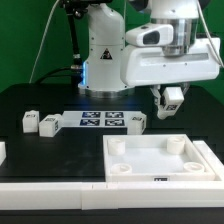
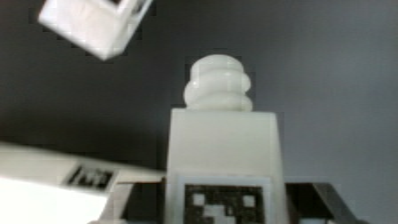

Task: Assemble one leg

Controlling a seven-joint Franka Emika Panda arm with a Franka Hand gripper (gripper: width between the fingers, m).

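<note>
My gripper (image 1: 173, 100) is shut on a leg (image 1: 174, 98), a small white block with a black-and-white tag, and holds it in the air above the far right corner of the large white panel (image 1: 160, 170). In the wrist view the leg (image 2: 226, 125) stands between the dark fingers (image 2: 143, 200), with its rounded threaded tip pointing away and its tag near my gripper (image 2: 226, 197). Three more legs lie on the black table: two at the exterior view's left (image 1: 30, 122) (image 1: 49, 124) and one beside the marker board (image 1: 136, 122).
The marker board (image 1: 100, 121) lies behind the panel. The panel has a raised rim and round corner sockets (image 1: 176, 144). A white wall runs along the front edge (image 1: 50, 190). The wrist view shows a blurred white part (image 2: 89, 25) and a tagged white edge (image 2: 54, 172).
</note>
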